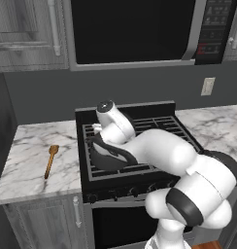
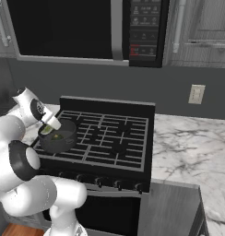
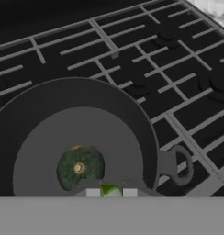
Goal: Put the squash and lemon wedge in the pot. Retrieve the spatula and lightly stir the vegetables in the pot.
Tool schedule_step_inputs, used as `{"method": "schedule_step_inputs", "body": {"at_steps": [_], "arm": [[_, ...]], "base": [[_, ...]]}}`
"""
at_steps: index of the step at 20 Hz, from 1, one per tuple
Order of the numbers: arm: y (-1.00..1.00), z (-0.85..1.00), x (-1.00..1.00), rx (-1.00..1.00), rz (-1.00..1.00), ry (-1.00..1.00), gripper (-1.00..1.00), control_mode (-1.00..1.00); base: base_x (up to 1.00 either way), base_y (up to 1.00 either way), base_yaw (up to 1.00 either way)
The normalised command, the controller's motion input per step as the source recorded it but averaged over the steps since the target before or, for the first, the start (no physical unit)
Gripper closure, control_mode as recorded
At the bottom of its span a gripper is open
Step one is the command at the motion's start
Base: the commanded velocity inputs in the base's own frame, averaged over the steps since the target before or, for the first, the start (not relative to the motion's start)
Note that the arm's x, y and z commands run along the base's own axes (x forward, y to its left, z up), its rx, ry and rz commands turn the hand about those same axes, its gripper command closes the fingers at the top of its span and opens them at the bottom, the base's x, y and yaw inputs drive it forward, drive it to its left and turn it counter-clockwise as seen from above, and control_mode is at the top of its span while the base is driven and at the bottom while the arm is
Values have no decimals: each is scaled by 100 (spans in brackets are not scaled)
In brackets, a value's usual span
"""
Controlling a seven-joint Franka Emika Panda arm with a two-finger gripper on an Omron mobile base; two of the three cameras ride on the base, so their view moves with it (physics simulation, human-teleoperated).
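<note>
The dark grey pot (image 3: 132,119) stands on the stove's front left burner, and the round dark green squash (image 3: 80,167) lies on its bottom. My gripper (image 3: 111,193) hangs just above the pot's near rim, shut on the small greenish-yellow lemon wedge (image 3: 111,189), which shows between the two fingertips. From the right base, the gripper (image 2: 50,127) points down over the pot (image 2: 63,140) with the lemon wedge (image 2: 46,131) at its tip. The wooden spatula (image 1: 51,161) lies on the marble counter left of the stove. My arm hides most of the pot (image 1: 102,158) from the left base.
The black stove grates (image 2: 109,136) spread to the right of the pot. A microwave (image 1: 135,29) hangs above the stove. Marble counters (image 2: 188,143) flank the stove on both sides, and an outlet (image 2: 196,94) sits on the back wall.
</note>
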Motion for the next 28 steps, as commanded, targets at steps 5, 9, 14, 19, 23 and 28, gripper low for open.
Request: {"method": "schedule_step_inputs", "body": {"at_steps": [5,9,14,19,23,28], "arm": [[-12,-24,35,0,8,5,100,-100],[0,-15,42,0,7,14,100,-100],[0,-10,40,0,6,15,100,-100],[1,-22,18,0,5,6,100,-100],[13,-27,2,0,5,0,-100,-100],[4,-25,2,0,2,0,-100,-100]], "base": [[0,0,0],[0,0,0],[0,0,0],[0,0,0],[0,0,0],[0,0,0]]}}
